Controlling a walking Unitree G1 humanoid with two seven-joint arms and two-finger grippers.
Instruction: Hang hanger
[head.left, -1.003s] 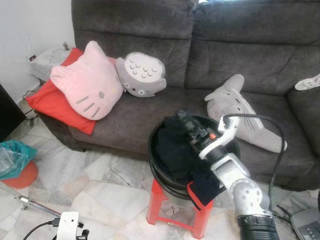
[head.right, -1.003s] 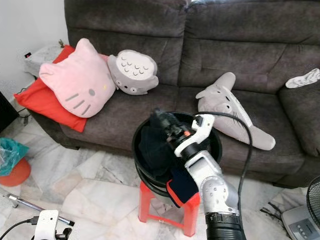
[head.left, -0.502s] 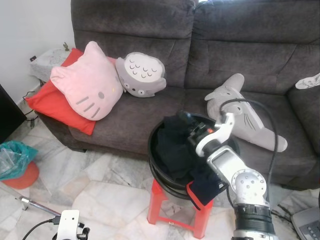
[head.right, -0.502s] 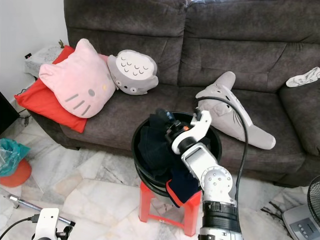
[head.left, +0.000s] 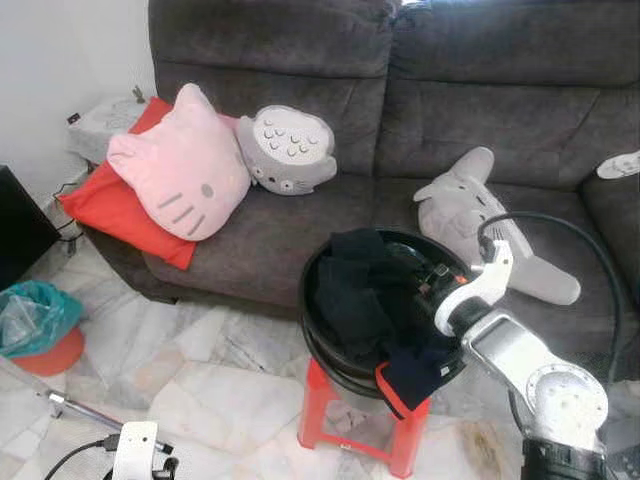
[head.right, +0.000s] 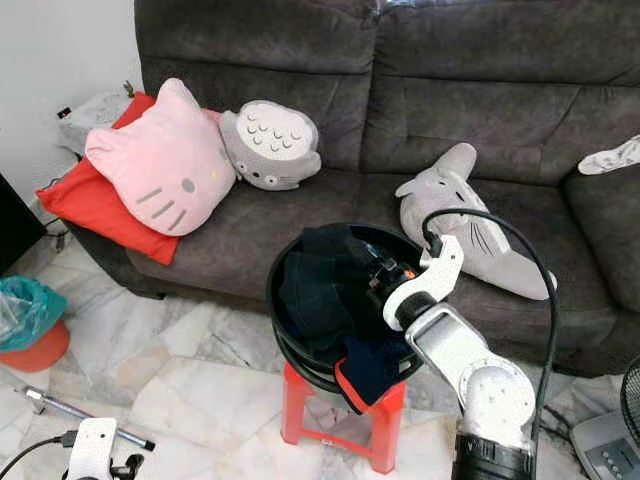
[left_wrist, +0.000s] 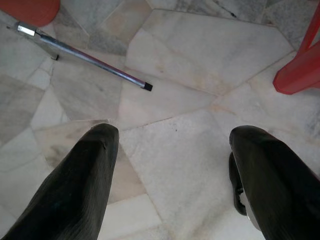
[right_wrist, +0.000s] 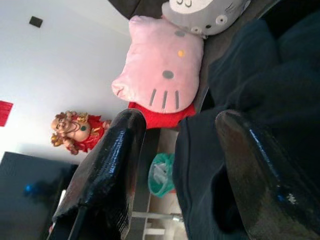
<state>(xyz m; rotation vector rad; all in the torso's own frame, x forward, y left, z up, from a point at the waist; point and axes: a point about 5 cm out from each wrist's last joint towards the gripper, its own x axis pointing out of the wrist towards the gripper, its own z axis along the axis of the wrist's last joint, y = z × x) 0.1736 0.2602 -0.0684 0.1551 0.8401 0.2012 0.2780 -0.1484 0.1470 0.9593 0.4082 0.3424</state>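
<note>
Right end effector over the laundry basin, fingers spread, no hanger to be seen

The right end effector (head.right: 378, 272) hovers released above dark clothes (head.left: 352, 285) in the black basin (head.left: 318, 335) on a red stool (head.left: 320, 410); the left end effector (left_wrist: 170, 170) hangs released over the floor. Risk: snagging cloth could tip the basin off its stool.

Soft, even daylight fills the room, with faint shadows under the red stool (head.left: 356, 428). The head views are somewhat blurry. In the wrist views, the near black fingers (right_wrist: 107, 170) look blurred and glossy with glare.
</note>
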